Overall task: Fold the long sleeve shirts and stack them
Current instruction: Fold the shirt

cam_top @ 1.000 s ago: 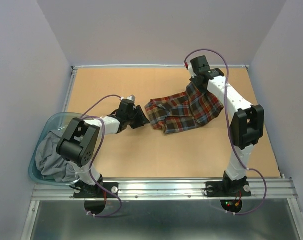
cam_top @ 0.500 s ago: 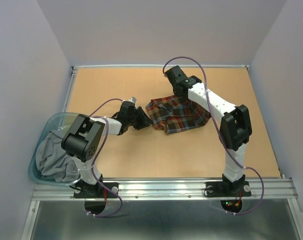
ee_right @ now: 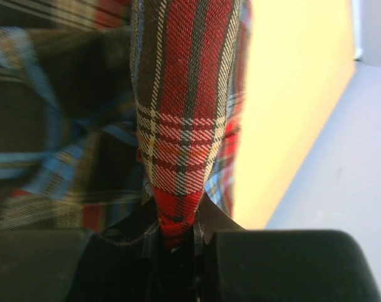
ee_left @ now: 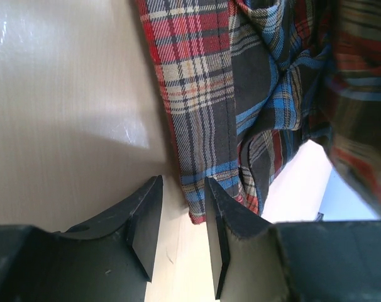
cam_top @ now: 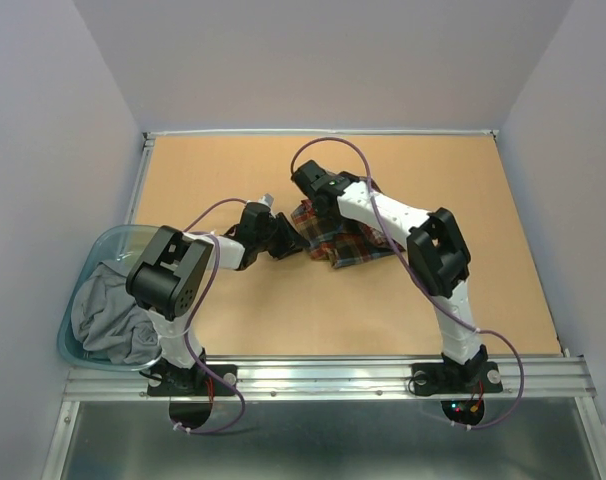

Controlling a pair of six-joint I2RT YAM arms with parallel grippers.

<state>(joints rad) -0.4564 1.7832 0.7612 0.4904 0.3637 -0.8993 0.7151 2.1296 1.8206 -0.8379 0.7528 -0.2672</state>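
The plaid long sleeve shirt [cam_top: 349,243] lies bunched on the tan table, partly under my right arm. My right gripper [cam_top: 309,187] is over the shirt's far edge. In the right wrist view it [ee_right: 176,221] is shut on a fold of red plaid cloth [ee_right: 181,145] that hangs from it. My left gripper [cam_top: 289,239] is low at the shirt's left edge. In the left wrist view its jaws [ee_left: 183,192] stand a little apart, open, with the shirt's hem corner [ee_left: 200,189] lying between the fingertips on the table.
A clear blue-green basket [cam_top: 75,290] at the table's left edge holds a grey garment [cam_top: 108,315]. A raised rim [cam_top: 323,132] runs along the table's far side. Bare tabletop [cam_top: 483,260] lies to the right of the shirt.
My right gripper has swept from the far right to the left, carrying the shirt's right part over onto the rest. The shirt's footprint is narrower. My left gripper has barely moved.
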